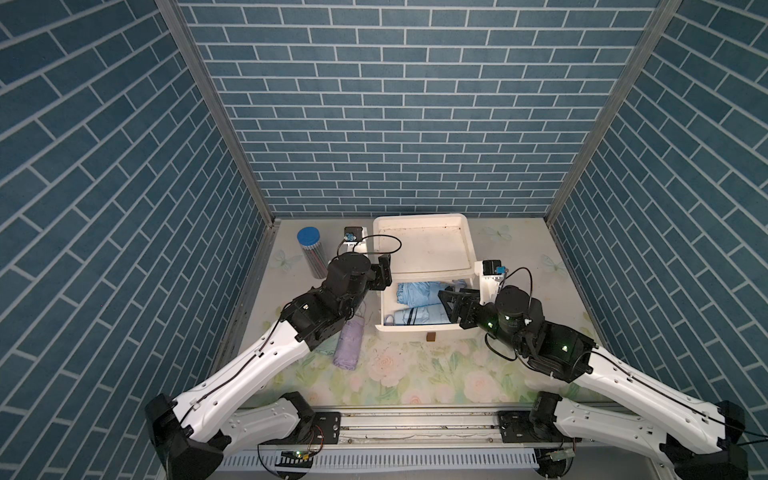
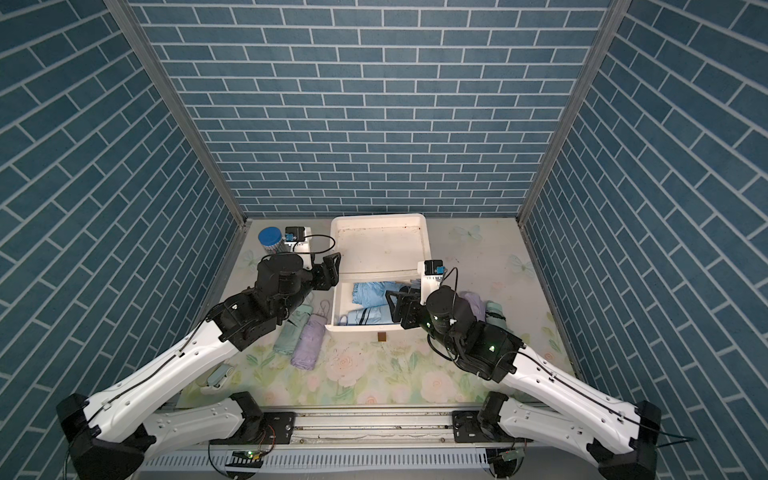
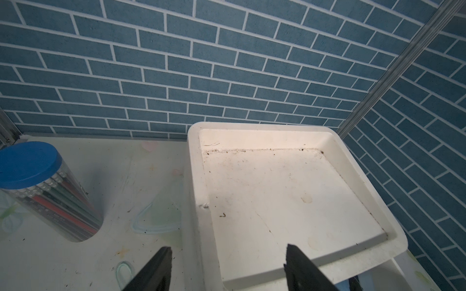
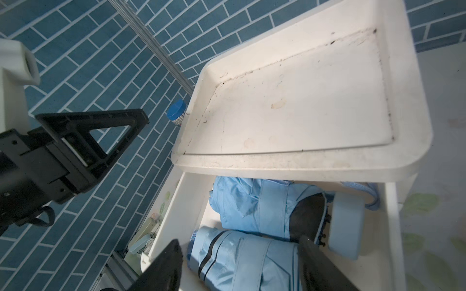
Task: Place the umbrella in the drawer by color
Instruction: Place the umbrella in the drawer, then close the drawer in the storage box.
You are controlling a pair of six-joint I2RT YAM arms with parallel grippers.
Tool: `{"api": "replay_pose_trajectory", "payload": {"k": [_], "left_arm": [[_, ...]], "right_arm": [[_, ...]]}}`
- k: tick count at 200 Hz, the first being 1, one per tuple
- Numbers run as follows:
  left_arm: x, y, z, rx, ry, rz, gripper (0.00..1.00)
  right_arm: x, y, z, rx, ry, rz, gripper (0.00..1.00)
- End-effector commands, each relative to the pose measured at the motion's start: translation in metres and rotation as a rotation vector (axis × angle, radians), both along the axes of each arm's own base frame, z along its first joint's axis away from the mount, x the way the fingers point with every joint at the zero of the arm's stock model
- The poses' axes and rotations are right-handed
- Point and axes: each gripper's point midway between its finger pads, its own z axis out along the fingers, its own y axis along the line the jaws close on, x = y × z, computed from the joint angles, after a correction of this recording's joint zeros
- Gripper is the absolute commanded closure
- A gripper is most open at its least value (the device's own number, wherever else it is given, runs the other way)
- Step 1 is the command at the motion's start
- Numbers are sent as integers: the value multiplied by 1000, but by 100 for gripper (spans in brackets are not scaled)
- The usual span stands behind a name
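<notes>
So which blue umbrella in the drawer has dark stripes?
The front blue umbrella, lying nearest the front wall of the drawer: dark stripes cross its cloth. The back blue umbrella is plain.

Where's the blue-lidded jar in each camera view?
Top view: blue-lidded jar at the table's back left, left of the white drawer unit.
Top view: jar, same spot.
Left wrist: jar close up, beside the unit.
Right wrist: only its lid and upper body, beyond the unit's far corner.
Shared landmark: the unit's white top.
</notes>
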Motion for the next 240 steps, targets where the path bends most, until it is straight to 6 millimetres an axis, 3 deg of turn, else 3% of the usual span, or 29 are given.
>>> {"api": "replay_pose_trajectory", "payload": {"k": [1,28,75,109,185,215,240], "left_arm": [[3,8,5,2,6,30,25],[6,14,0,2,24,50,25],[12,10,-16,22,72,36,25],[16,5,-28,43,100,15,24],[36,-2,-29,64,79,33,21],[46,-10,-33,74,79,22,25],[51,-10,-39,88,86,36,30]], "right_arm": [[-1,-12,-7,-136,4,-15,31],[-20,-1,-12,-188,-7,54,39],[-75,25,-28,-217,-30,195,41],[-106,27,-46,-245,-22,231,40],[-112,22,-98,-277,15,206,38],[-101,18,-108,-229,-21,134,34],[-98,28,-105,-235,-56,126,32]]}}
